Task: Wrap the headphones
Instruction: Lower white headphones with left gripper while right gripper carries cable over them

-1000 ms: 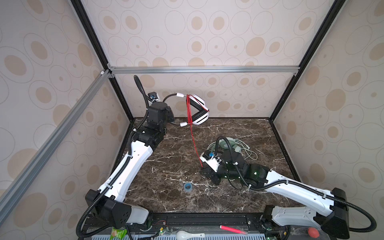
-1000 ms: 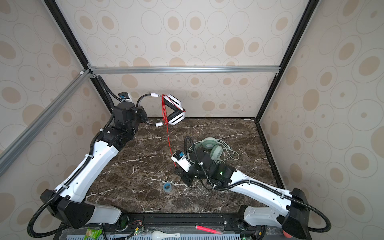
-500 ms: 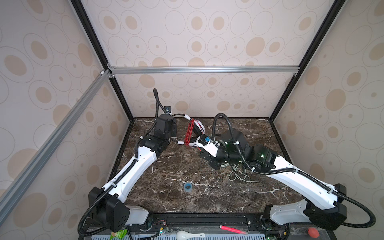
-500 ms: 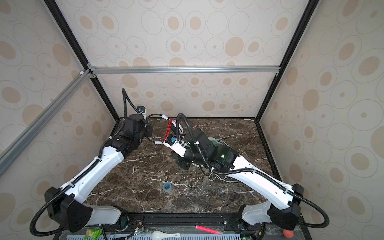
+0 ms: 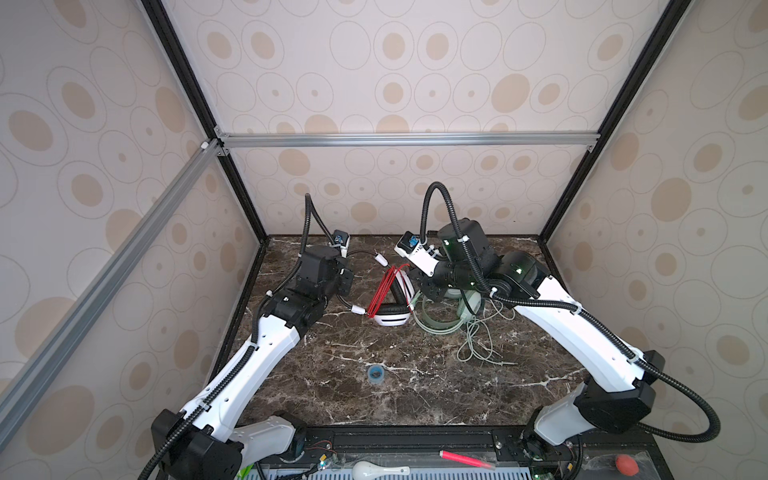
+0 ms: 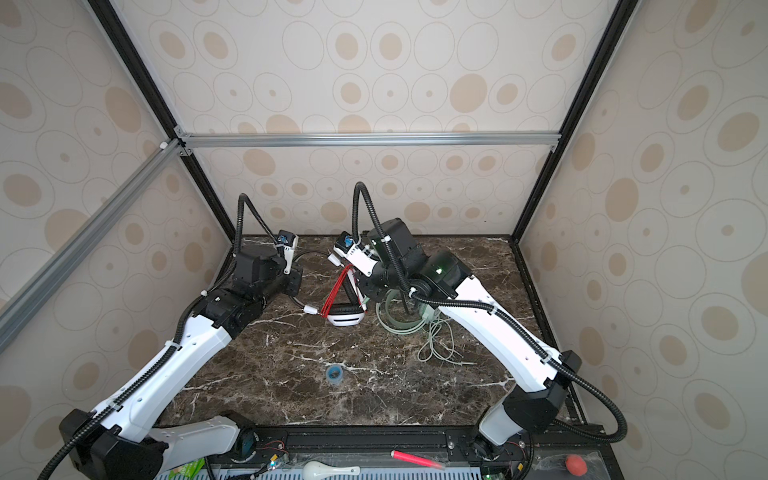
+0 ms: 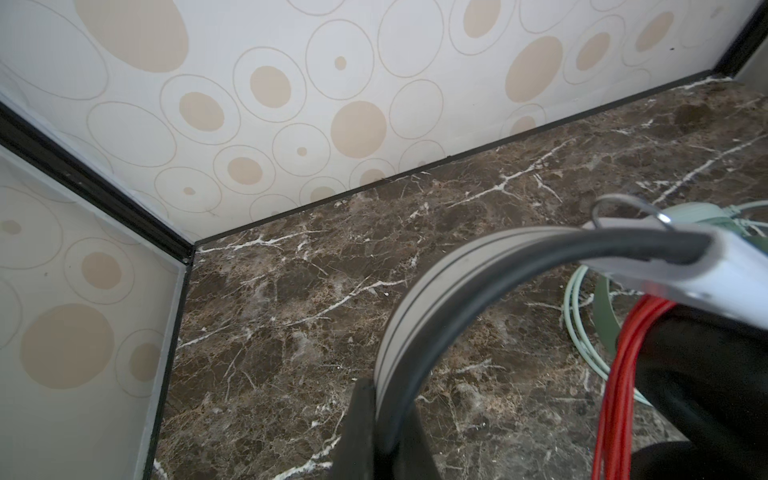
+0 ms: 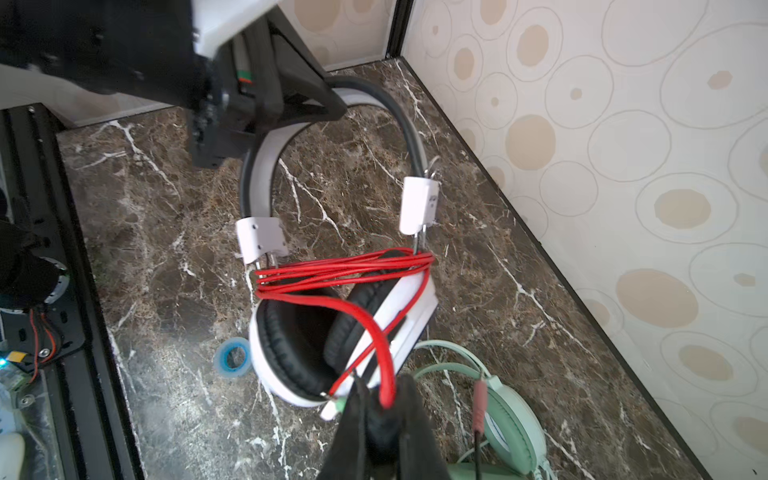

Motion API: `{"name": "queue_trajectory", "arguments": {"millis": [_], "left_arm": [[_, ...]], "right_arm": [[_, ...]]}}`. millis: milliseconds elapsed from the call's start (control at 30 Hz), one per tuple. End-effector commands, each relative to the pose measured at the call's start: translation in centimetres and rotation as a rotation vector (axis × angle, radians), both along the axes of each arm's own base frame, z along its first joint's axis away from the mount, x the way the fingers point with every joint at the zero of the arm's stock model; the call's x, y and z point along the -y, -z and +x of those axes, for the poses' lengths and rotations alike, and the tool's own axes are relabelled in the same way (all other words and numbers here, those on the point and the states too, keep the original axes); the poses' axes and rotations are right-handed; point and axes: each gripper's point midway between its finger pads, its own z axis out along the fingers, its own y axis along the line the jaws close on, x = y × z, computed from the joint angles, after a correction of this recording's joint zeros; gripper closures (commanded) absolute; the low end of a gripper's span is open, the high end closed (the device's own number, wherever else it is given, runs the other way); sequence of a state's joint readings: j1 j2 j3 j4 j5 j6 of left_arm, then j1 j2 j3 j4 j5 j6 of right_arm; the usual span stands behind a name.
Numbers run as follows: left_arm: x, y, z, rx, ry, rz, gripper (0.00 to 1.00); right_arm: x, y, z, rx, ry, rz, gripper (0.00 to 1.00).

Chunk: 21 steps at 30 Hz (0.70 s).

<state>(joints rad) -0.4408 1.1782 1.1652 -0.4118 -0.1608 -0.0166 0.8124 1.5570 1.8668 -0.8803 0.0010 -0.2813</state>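
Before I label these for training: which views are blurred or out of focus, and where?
Left wrist view: the white-and-black headphones' band is soft up close, the marble table sharp. Right wrist view: the left arm and right gripper are blurred, the red cord crisp. Both top views: sharp throughout.

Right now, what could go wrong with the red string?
The thin red cord is wound round the white-and-black over-ear headphones, but only pinched near its end by the right gripper; released, the loops might slacken. That gripper sits close to the pale mint-green headphones, whose loose pale cord might snag. The left gripper grips only the headband; it could twist.
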Motion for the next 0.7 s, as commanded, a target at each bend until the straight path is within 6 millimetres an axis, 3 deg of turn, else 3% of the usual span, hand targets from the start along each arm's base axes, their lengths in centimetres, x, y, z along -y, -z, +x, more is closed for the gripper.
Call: {"name": "queue_trajectory", "arguments": {"millis": [0,267,500,667], "left_arm": [[1.9,-1.7,-1.3,0.029,0.122,-0.062,1.00],[3.7,-2.3,-2.9,0.008,0.223,-0.154,1.00],[4.7,-3.3,-4.0,0.005,0.280,-0.230,1.00],[4.9,-4.3,-4.4,0.019,0.287,-0.280,1.00]], "right_arm": [[2.3,-0.1,2.4,-0.030,0.091,0.004,1.00],[3.4,0.4,5.7,-0.062,0.137,0.013,0.96],[3.5,2.6,6.8,-0.151,0.152,0.046,0.90],[3.9,3.9,6.9,-0.205,0.163,0.119,0.78]]}}
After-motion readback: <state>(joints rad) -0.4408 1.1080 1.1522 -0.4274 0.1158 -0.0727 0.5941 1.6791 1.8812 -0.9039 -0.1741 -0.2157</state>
